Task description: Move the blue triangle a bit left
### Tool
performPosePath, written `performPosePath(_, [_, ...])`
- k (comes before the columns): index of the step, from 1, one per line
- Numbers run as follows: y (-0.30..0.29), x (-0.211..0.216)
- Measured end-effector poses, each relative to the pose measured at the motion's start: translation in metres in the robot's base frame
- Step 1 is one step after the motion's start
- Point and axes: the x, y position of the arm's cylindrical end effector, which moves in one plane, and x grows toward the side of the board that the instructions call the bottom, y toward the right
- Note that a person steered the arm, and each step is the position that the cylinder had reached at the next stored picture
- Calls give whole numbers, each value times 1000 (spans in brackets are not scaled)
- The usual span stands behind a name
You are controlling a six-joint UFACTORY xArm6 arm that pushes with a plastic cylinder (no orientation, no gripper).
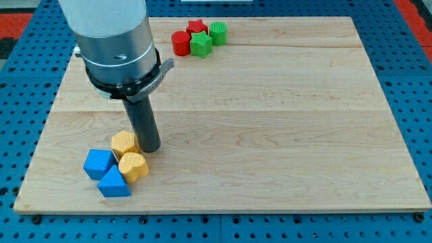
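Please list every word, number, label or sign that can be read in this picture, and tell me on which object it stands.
None: no text, number, brand or sign can be read anywhere. The board, the blue triangle, the other blocks and the arm's grey housing are all plain, and so is the rod down to my tip.

- No text, labels, brands, numbers or signs you can read anywhere in the camera view.
- Wooden surface (270, 101): bare grain only, nothing printed on it.
- Blocks: plain coloured faces, no markings on any of them, the blue triangle (113, 183) included.
- Grey arm housing (111, 34) and dark rod (144, 125): no logo or lettering you can make out.
- Blue perforated base (412, 74) around the surface: holes only, no writing.
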Motion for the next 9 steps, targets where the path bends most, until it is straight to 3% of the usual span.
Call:
performPosePath(2, [1, -10])
performPosePath(4, [33, -80])
performPosePath(5, [83, -28])
performPosePath(6, [121, 51])
performPosePath(7, [80, 82])
performPosePath(9, [-28, 67])
